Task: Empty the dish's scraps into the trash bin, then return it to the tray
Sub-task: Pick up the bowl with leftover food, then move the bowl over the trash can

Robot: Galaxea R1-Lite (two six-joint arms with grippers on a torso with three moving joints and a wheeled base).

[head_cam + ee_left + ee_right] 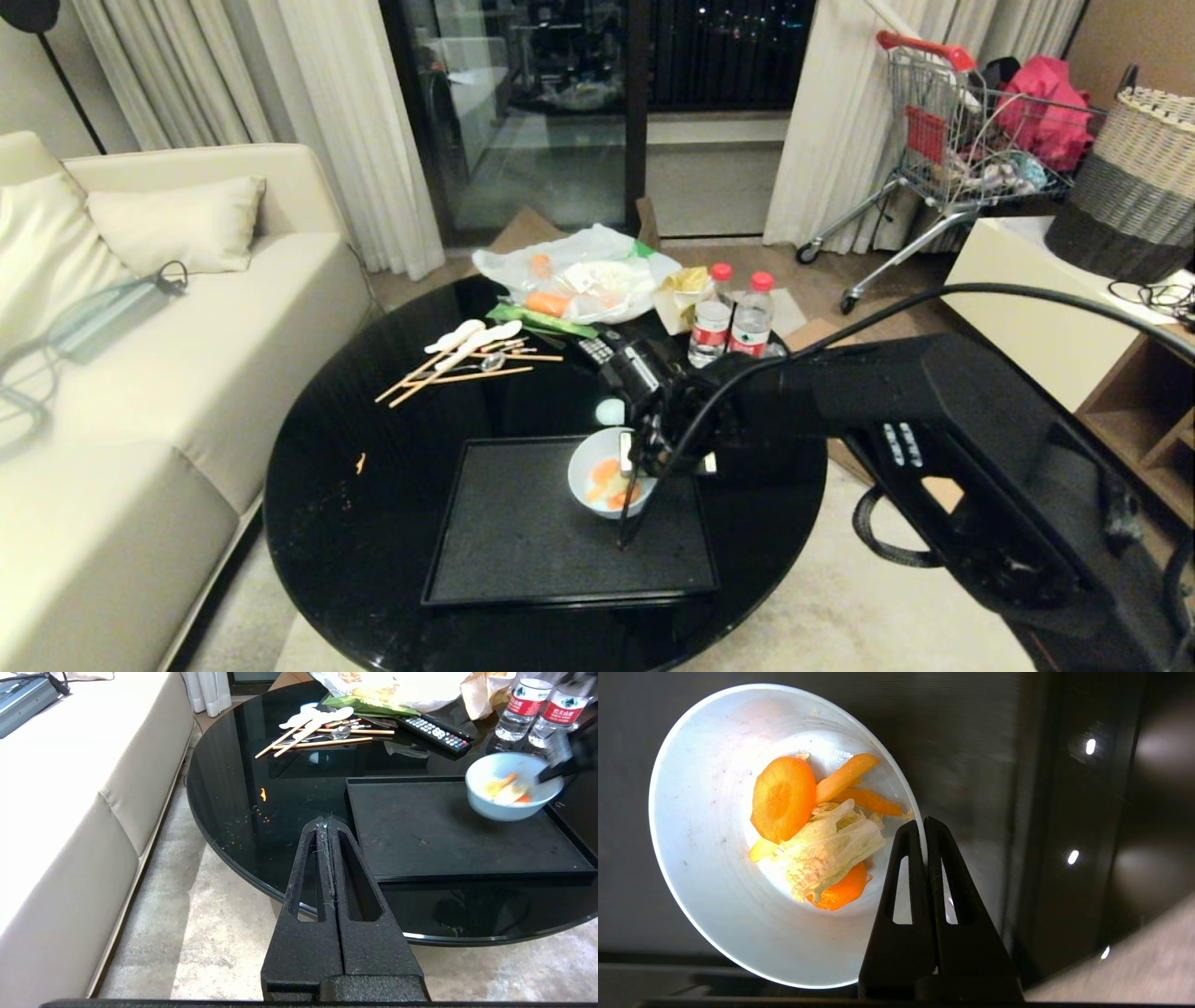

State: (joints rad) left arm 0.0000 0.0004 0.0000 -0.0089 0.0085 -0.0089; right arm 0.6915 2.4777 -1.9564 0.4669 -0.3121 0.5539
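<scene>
The dish point(597, 471) sits pinched by its rim between the fingers of my right gripper point(638, 459), one finger inside the bowl wall and one outside, as my right wrist view shows. It hangs over the right part of the tray point(523, 541), and whether its base touches the tray I cannot tell. The bowl is small, round and deep, smooth white inside, pale blue outside. In it lie the scraps point(812, 830): a round carrot slice, thin orange strips and a crinkled pale yellow cabbage leaf.

The tray is a flat black rectangle with a low rim and a matte grey floor. It lies on a round glossy black table point(373, 504), near my edge. Farther back lie wooden chopsticks point(467, 366) with white spoons, a remote control point(434, 730), a plastic bag of food point(579, 275) and two red-capped water bottles point(733, 317).

My left gripper point(325, 823) hangs pressed together, holding nothing, short of the table's near edge. A cream sofa point(140, 373) stands to the left, a shopping trolley point(962, 140) and a woven basket point(1134, 177) to the right.
</scene>
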